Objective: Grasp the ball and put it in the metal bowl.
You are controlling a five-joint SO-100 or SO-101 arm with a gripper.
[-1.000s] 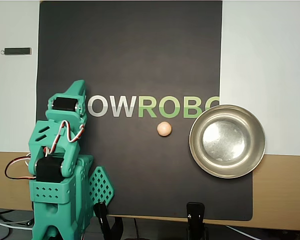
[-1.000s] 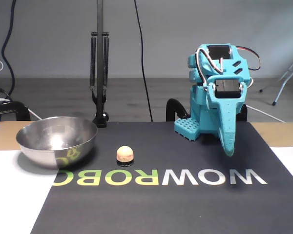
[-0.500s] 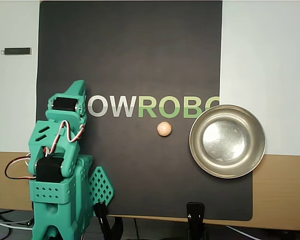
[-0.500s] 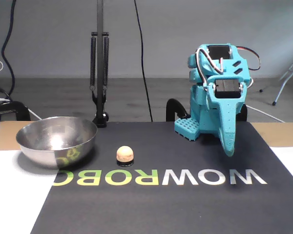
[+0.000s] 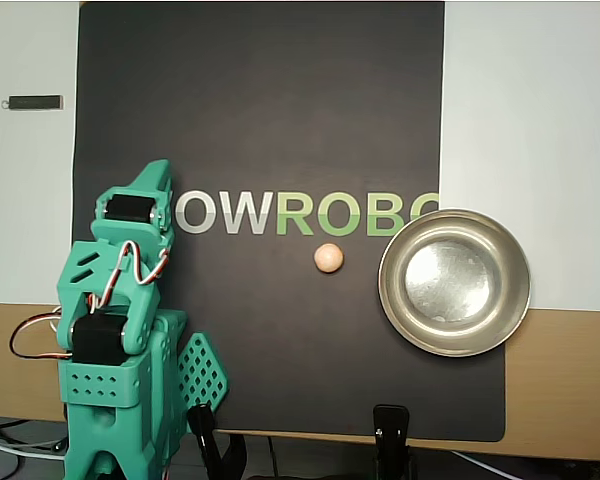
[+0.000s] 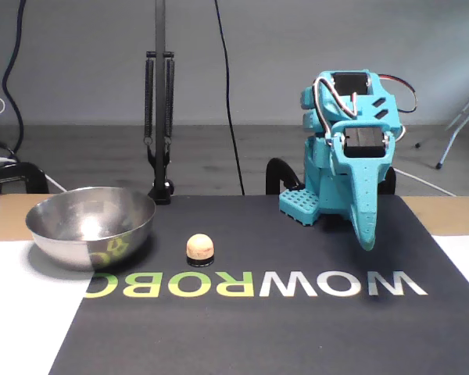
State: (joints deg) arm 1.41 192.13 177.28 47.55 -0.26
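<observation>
- Currently the ball (image 5: 328, 258) is seen resting on the black mat (image 5: 260, 120), just below the green letters printed across it in the overhead view; in the fixed view the ball (image 6: 198, 248) sits a little behind that lettering.
- To the right of the ball in the overhead view, the metal bowl (image 5: 454, 283) is placed near it but not touching, a strip of bare mat being left between them. The bowl's rim overhangs the mat's right edge onto the white sheet (image 5: 530, 140) and the wooden counter (image 5: 565, 380).
- In the fixed view the bowl (image 6: 91, 226) is shown upright at the left, with nothing visible inside it.
- The arm (image 5: 120, 320) is folded over its base at the mat's lower left corner in the overhead view, well apart from the ball, with open mat lying between them.
- The hand (image 6: 366, 238) is pointed downward above the mat in the fixed view; its fingers appear pressed together with nothing between them.
- A small dark stick (image 5: 35, 102) is seen on the white surface beyond the mat's left edge.
</observation>
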